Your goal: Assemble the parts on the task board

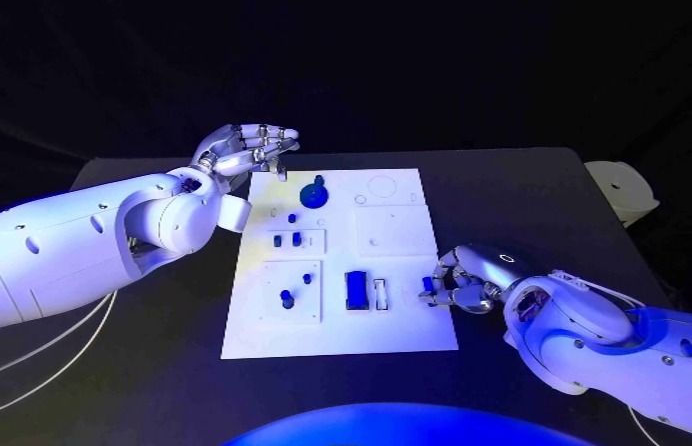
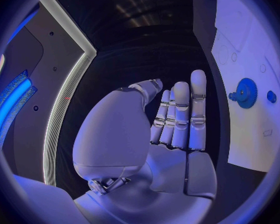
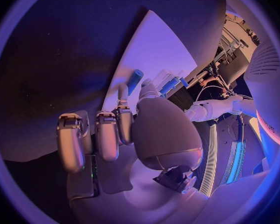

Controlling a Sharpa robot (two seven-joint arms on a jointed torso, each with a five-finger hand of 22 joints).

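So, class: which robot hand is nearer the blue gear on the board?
Left. The left robot hand hovers by the board's far left corner, just beside the gear; the right robot hand sits at the board's near right edge.

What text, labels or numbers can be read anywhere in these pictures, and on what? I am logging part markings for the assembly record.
None can be read.
The task board carries only outlines and holes, no lettering that shows.
The blue gear and the other blue parts show no marks.
The left hand and right hand show no legible label.
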